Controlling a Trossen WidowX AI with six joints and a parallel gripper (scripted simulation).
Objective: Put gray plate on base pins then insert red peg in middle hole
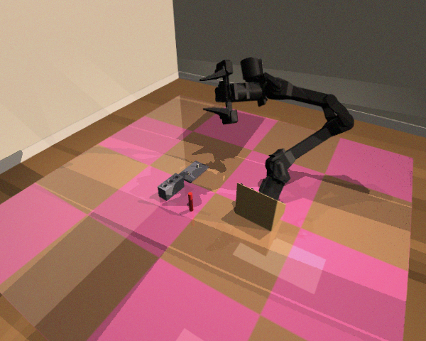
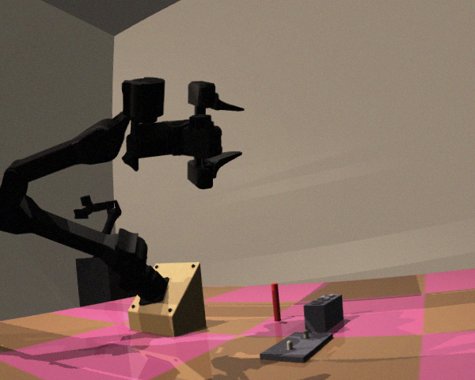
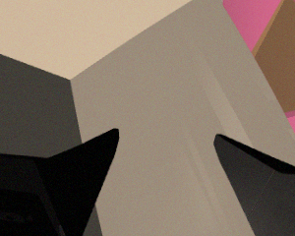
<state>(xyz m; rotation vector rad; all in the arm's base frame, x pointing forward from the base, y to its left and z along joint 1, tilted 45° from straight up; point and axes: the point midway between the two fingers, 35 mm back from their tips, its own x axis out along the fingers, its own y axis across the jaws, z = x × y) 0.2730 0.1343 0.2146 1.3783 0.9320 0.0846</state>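
Observation:
The gray plate (image 1: 175,189) (image 2: 314,317) is a thick block with three holes in its top. It rests on the checkered surface close to one end of the base, not on the pins; whether the two touch is unclear. The base (image 1: 198,171) (image 2: 301,347) is a thin dark slab lying flat, with two short upright pins, both bare. The red peg (image 1: 190,202) (image 2: 275,302) stands upright near the plate, on the side toward the arm's mount. My gripper (image 1: 201,94) (image 2: 242,131) (image 3: 166,136) is open and empty, high above these things, its fingers pointing roughly level. The wrist view shows none of them.
The arm's wedge-shaped yellowish mount (image 1: 255,209) (image 2: 191,298) stands on the pink and brown checkered surface (image 1: 213,300). Walls rise behind. In the exterior view a smaller black arm (image 2: 112,216) shows in the background, behind the mount.

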